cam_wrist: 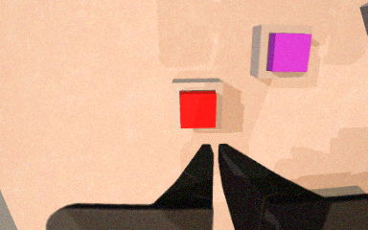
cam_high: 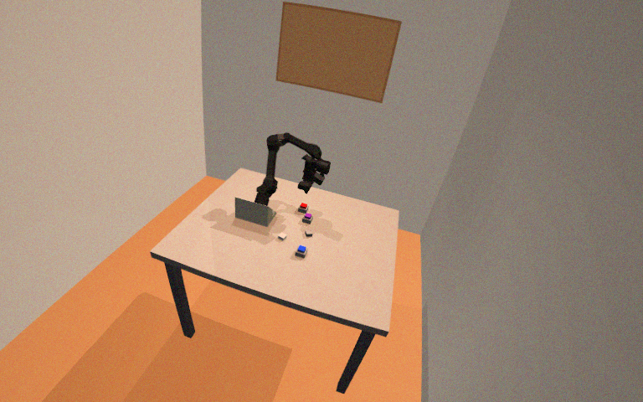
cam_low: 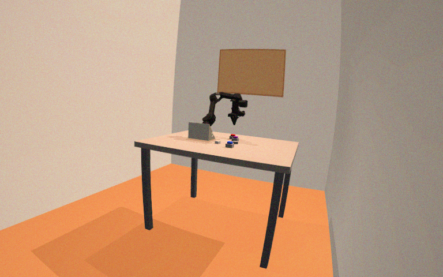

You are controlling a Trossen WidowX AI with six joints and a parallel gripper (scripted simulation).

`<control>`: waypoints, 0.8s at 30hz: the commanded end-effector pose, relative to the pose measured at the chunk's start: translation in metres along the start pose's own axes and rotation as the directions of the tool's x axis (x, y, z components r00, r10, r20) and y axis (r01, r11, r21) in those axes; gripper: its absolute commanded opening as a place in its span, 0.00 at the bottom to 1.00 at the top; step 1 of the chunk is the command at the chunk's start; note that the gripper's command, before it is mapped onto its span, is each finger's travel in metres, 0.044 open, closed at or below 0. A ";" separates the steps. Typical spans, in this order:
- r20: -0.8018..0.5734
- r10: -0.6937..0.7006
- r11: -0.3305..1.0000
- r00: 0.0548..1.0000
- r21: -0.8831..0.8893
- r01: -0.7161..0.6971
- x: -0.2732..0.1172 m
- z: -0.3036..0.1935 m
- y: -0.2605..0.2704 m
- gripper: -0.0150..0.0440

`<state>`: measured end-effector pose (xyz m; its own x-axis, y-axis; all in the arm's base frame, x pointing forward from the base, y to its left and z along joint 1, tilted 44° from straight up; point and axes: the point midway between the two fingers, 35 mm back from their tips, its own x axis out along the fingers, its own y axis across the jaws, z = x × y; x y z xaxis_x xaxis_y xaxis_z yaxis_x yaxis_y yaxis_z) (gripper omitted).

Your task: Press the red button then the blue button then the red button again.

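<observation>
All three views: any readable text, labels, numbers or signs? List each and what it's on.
None readable in any view.
Brown board on the wall: blank.
Grey box at the arm's base: plain faces.
Red button, purple button, blue button: plain coloured caps, no markings.
Gripper, shut and holding nothing: plain black, no brand visible.
Two small blocks: too small to tell, no marks apparent.

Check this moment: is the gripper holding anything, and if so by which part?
Nothing is held. The gripper is shut on nothing, with its tips nearly together, and hangs in the air above the red button, touching neither it nor the purple button.
</observation>
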<state>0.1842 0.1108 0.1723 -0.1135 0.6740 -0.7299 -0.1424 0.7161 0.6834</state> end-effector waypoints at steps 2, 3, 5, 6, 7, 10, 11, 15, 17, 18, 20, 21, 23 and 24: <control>-0.009 0.008 1.000 1.000 0.005 -0.008 0.039 -0.004 0.002 0.29; -0.009 0.011 1.000 1.000 0.005 -0.011 0.049 -0.005 0.003 0.29; -0.009 0.014 1.000 1.000 0.005 -0.013 0.057 -0.006 0.004 0.29; -0.009 0.014 1.000 1.000 0.005 -0.013 0.057 -0.006 0.004 0.29; -0.009 0.013 1.000 1.000 0.005 -0.013 0.057 -0.006 0.004 0.29; -0.009 0.013 1.000 1.000 0.005 -0.013 0.061 -0.006 0.004 0.29; -0.009 0.013 1.000 1.000 0.005 -0.013 0.063 -0.006 0.004 0.29; -0.009 0.013 1.000 1.000 0.004 -0.013 0.069 -0.005 0.004 0.29; -0.009 0.013 1.000 1.000 0.004 -0.013 0.073 -0.005 0.004 0.29; -0.009 0.013 1.000 1.000 0.004 -0.013 0.074 -0.005 0.004 0.29; -0.009 0.013 1.000 1.000 0.004 -0.013 0.077 -0.005 0.004 0.29; -0.009 0.013 1.000 1.000 0.004 -0.013 0.079 -0.005 0.004 0.29; -0.009 0.013 1.000 1.000 0.004 -0.013 0.082 -0.006 0.004 0.29; -0.009 0.014 1.000 1.000 0.004 -0.014 0.084 -0.006 0.004 0.29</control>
<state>0.1703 0.1669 0.1178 -0.1209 0.6838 -0.7196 -0.1422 0.7055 0.6943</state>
